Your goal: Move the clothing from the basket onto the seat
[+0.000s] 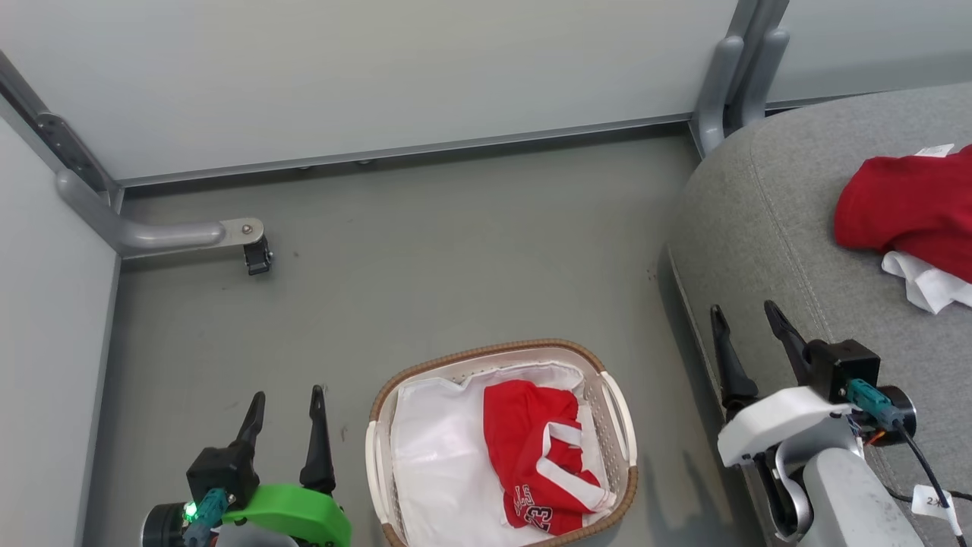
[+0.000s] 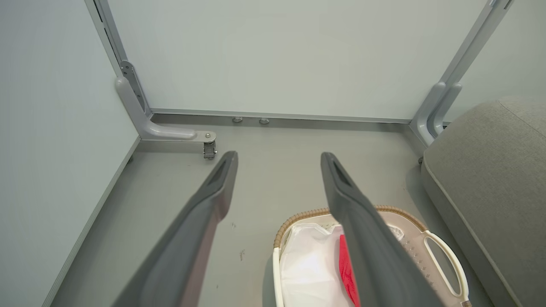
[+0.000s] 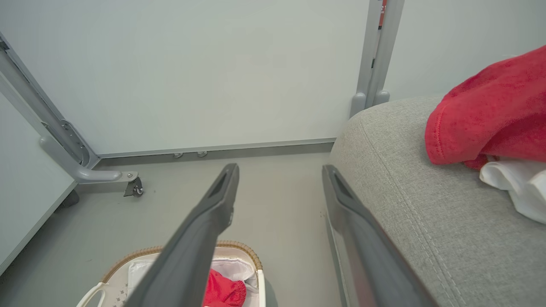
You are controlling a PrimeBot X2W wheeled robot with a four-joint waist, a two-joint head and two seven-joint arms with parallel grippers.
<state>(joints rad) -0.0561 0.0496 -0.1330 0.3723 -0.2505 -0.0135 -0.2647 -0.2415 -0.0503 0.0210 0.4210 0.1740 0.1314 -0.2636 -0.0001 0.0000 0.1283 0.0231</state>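
The large grey woven-fabric seat cushion (image 1: 759, 228) on the right carries one bright red jersey (image 1: 904, 201). Just left of it on the floor stands the oval white perforated basket (image 1: 497, 351) with its brown woven rim, holding a crumpled red jersey (image 1: 531, 448) with white trim and the number 23 on the right half of its white lining sheet (image 1: 433, 456). That jersey's long axis runs from far rim to near rim, and it lies between the arms. It is right of the left gripper (image 1: 287, 393) and left of and below the right gripper (image 1: 743, 308), which hovers at the seat's edge; both pairs of jaws stand spread wide, gripping nothing.
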